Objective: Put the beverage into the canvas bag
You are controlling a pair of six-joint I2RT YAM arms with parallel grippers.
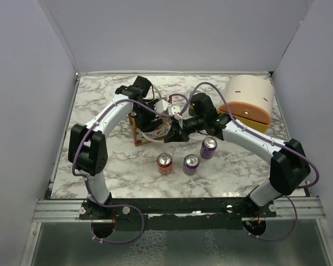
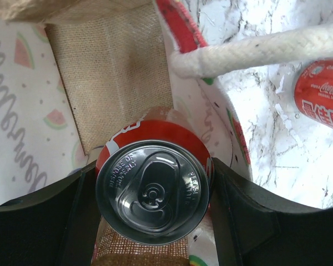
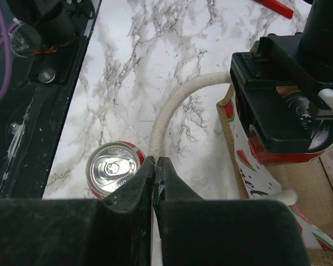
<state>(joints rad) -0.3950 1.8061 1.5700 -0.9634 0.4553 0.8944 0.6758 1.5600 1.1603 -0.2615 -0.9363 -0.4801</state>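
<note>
**Can in the bag mouth, release not yet made**

Your left gripper has the red soda can clamped upright between its two fingers, one on each side of the can body. The can sits within the walls of the canvas bag: burlap lining shows beyond it and the watermelon-print panels rise on both sides. You cannot tell from these views whether the can's base has reached the bag floor or hangs above it.

Your right gripper is fully closed, pinching the white rope handle well above the marble table. The rope arcs from there back to the bag's rim. I judge that this hold is steadying the bag and keeping its mouth open for the other arm.

By my reading you are most of the way through. The pick is done, the carry is done, and the beverage is inside the bag's outline. What remains is to settle the can on the bottom if it is not there already, spread the left fingers, lift that arm straight out without catching the fabric or the handle, and then let go of the rope.

A second red can and two purple cans stand on the table in front of the bag, apart from both arms and untouched.
</note>
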